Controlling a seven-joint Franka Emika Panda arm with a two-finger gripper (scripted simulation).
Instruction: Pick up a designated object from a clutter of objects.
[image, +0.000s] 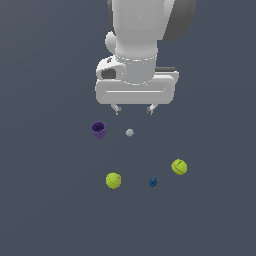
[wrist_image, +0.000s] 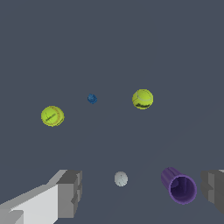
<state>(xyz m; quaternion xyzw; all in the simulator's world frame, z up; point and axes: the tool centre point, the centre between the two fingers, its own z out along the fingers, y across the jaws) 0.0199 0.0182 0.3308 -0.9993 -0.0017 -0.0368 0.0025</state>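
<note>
The white arm hangs above the dark grey counter (image: 45, 200), and its gripper (image: 133, 109) is high over the objects, touching nothing. The two fingers (image: 117, 109) stand wide apart and nothing is between them; in the wrist view they show as grey blocks at the two sides. Just under the gripper lies the tiny grey sphere (image: 129, 132), and near it, toward the exterior view's left, the ribbed purple cup (image: 98, 130), which in the wrist view looks slanted but stands upright with the opening toward the camera. Well apart from the gripper, nearer to the exterior camera, are the two tennis balls. The duller tennis ball (image: 179, 166), a bit more olive and with pale curved seams, rests on the counter at the exterior view's right, free and not touching other things. The brighter lime tennis ball (image: 113, 180) lies at the exterior view's left, a little nearer to the camera. Between these two balls, closer to the duller one, sits the small dark-blue piece (image: 153, 182).
</note>
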